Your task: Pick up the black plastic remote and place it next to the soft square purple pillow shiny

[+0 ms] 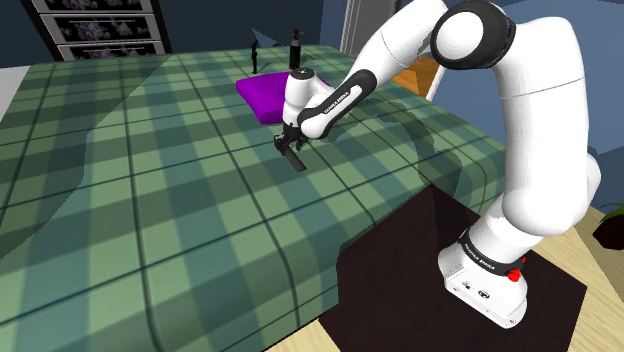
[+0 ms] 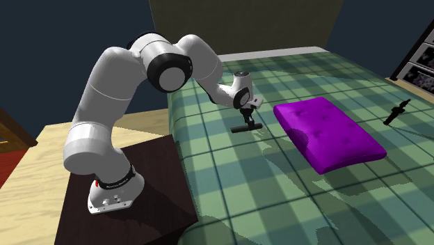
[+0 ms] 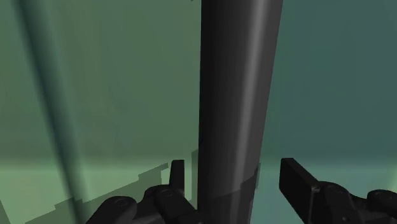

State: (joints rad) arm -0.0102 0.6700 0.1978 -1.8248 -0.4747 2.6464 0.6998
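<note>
Both sides of the black remote are flanked by the spread claw, not pinching.

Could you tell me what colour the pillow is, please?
The pillow is purple, shown best in the second exterior view.

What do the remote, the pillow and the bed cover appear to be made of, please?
The remote looks like hard, dark plastic with slight gloss: a pale streak runs along it. The pillow seems soft purple fabric, dimpled, without clear sheen. The bed cover reads as matte green plaid cloth, though no weave shows.
</note>
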